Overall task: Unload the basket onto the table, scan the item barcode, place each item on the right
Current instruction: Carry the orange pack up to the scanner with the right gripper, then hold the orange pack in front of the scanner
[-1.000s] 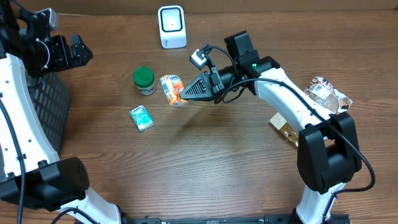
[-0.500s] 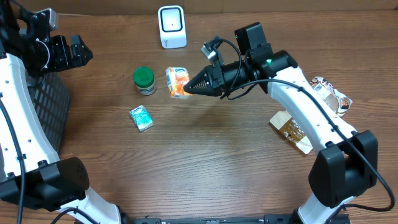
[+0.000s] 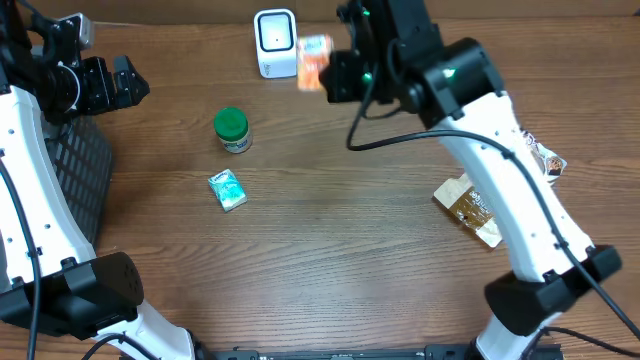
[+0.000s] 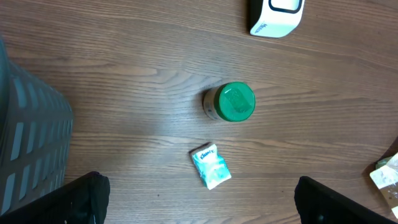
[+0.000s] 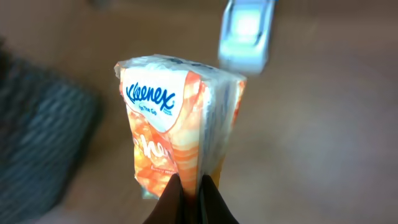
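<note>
An orange Kleenex tissue pack (image 3: 314, 60) hangs in the air just right of the white barcode scanner (image 3: 275, 42) at the table's far edge. My right gripper (image 3: 332, 76) is shut on it. In the right wrist view the two dark fingers pinch the bottom edge of the pack (image 5: 180, 124), the right gripper (image 5: 189, 200) pointing toward the blurred scanner (image 5: 247, 34) beyond it. My left gripper (image 3: 115, 82) is at the far left above the basket, open, its fingers (image 4: 84, 199) spread wide with nothing between them.
A green-lidded jar (image 3: 232, 129) and a teal tissue pack (image 3: 227, 189) sit left of centre on the table. A black mesh basket (image 3: 75, 160) stands at the left edge. A brown packet (image 3: 470, 210) and a snack bag (image 3: 530, 150) lie at the right.
My right arm has lifted the orange pack from beside the jar and carried it back and to the right, up next to the scanner. The left arm has not moved.
</note>
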`<move>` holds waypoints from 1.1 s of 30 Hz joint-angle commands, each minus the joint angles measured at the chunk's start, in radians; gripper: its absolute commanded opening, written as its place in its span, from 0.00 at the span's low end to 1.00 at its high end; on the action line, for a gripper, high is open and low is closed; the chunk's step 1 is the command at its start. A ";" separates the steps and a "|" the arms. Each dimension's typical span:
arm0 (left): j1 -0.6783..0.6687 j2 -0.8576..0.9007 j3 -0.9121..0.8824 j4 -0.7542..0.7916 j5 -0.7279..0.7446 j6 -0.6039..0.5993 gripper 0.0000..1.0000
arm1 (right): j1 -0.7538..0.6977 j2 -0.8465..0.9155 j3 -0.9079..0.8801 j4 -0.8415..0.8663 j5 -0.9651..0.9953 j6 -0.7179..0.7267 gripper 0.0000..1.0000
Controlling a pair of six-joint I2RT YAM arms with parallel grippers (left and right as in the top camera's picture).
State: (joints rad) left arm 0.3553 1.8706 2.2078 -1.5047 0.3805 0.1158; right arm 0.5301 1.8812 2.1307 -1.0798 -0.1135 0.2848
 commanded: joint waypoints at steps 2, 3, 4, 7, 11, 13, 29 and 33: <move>0.003 -0.020 0.020 -0.002 0.001 0.019 1.00 | 0.074 0.154 0.008 0.159 0.466 -0.147 0.04; 0.003 -0.020 0.020 -0.002 0.001 0.019 1.00 | 0.086 0.195 0.008 0.230 0.559 -0.190 0.04; 0.003 -0.020 0.020 -0.002 0.001 0.019 1.00 | 0.093 0.215 0.008 0.268 0.614 -0.211 0.04; 0.003 -0.020 0.020 -0.002 0.001 0.019 0.99 | 0.117 0.312 0.008 0.462 0.836 -0.360 0.04; 0.003 -0.020 0.020 -0.002 0.001 0.019 1.00 | 0.125 0.425 0.007 0.726 0.875 -0.631 0.04; 0.003 -0.020 0.020 -0.002 0.001 0.019 0.99 | 0.125 0.474 0.007 0.831 0.847 -0.742 0.04; 0.003 -0.020 0.020 -0.002 0.001 0.019 0.99 | 0.079 0.657 0.002 1.044 0.604 -1.117 0.04; 0.003 -0.020 0.020 -0.002 0.001 0.019 1.00 | 0.067 0.682 0.002 1.044 0.601 -1.148 0.04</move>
State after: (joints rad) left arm 0.3553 1.8706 2.2078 -1.5047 0.3805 0.1158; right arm 0.6106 2.5404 2.1284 -0.0437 0.5045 -0.8177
